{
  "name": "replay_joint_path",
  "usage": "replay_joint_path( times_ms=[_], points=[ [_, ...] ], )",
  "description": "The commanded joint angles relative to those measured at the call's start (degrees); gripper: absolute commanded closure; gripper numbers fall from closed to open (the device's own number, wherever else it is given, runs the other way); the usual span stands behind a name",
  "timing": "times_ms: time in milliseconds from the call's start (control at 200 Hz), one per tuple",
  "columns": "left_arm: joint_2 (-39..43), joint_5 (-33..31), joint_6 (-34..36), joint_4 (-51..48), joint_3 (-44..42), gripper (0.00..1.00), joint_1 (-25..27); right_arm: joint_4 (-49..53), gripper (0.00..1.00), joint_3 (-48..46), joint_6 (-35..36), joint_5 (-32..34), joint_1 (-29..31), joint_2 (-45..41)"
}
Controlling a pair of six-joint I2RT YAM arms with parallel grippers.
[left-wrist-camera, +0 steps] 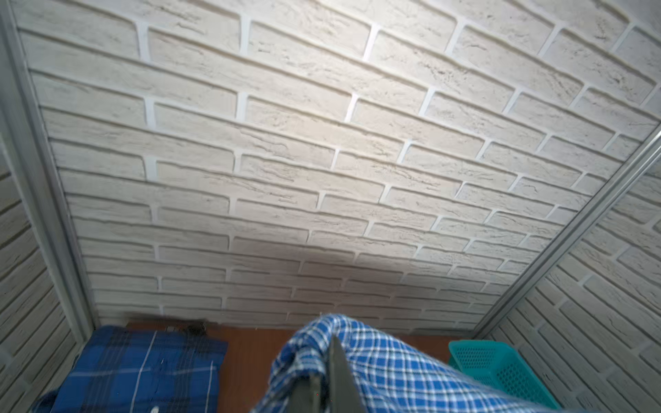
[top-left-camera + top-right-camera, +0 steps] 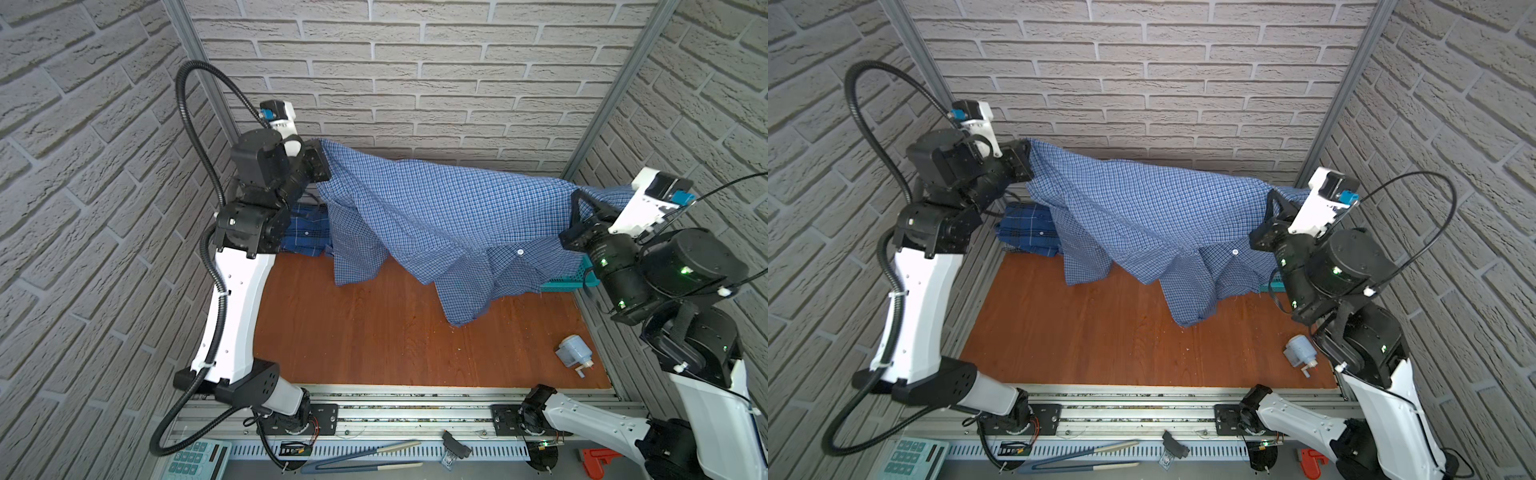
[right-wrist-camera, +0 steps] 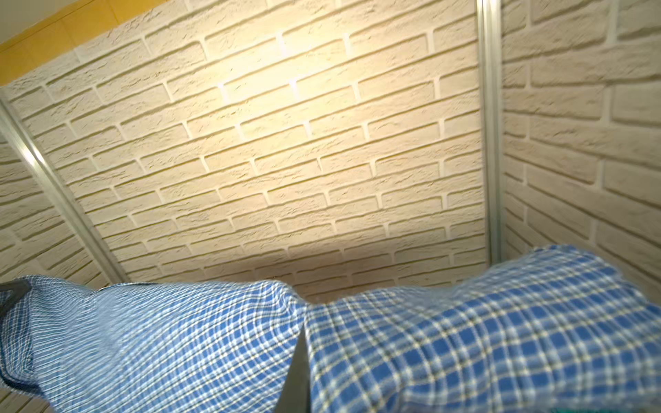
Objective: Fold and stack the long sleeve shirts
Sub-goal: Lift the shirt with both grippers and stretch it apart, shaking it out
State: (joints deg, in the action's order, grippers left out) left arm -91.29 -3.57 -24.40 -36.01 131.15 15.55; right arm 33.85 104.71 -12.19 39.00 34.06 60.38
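Left gripper and right gripper clamp the light-blue checked shirt aloft. Even tension should lay it flat.

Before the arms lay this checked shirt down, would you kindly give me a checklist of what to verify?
1. Left pincer shut on light check shirt: ok.
2. Right pincer shut on the same shirt: ok.
3. Shirt hanging smooth between them: not ok, folds droop bunched.
4. Dark plaid shirt folded, back left: ok.
5. Grey gadget apart from the hanging cloth: ok.
6. Which shirt parts are gripped: cannot tell.
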Motion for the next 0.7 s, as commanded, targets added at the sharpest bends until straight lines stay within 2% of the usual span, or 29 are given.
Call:
replay_joint_path(
  times_ms=[0, 85, 160, 245, 360, 485, 550, 595, 695],
  points=[
    [-10.2, 2.4, 1.3, 1.1, 8.4, 1.00, -0.5, 0.8, 0.94, 5.2, 6.6, 3.3, -3.8, 12.0],
    [-14.4, 4.5, 0.7, 4.0, 12.5, 1.00, -1.6, 3.0, 0.94, 12.5, 5.5, -3.6, -10.8, 17.5],
    [-14.6, 7.4, -0.1, 8.2, 11.9, 1.00, -2.9, 4.9, 0.94, 17.1, 4.5, -8.0, -14.1, 19.8],
    [-14.1, 7.9, -0.9, 11.0, 11.6, 1.00, -3.7, 4.6, 0.94, 18.4, 4.6, -8.9, -14.6, 19.7],
    [-13.1, 8.8, -1.1, 17.2, 10.2, 1.00, -4.2, -0.7, 0.94, 18.3, 7.4, -10.1, -15.3, 20.5],
    [-12.2, 10.8, -2.0, 22.1, 10.6, 1.00, -4.5, 0.7, 0.94, 27.3, 7.7, -10.7, -18.0, 26.0],
    [-9.8, 11.6, -1.3, 20.9, 9.8, 1.00, -4.7, 3.7, 0.94, 31.6, 6.4, -11.9, -18.6, 26.9],
    [-6.4, 12.6, -0.2, 20.5, 5.9, 1.00, -4.7, 5.0, 0.94, 31.0, 4.9, -12.9, -18.6, 25.0],
    [6.4, 12.5, 1.4, 27.7, -16.4, 1.00, -4.6, 2.1, 0.94, 18.7, 2.4, -20.2, -18.6, 15.9]
  ],
)
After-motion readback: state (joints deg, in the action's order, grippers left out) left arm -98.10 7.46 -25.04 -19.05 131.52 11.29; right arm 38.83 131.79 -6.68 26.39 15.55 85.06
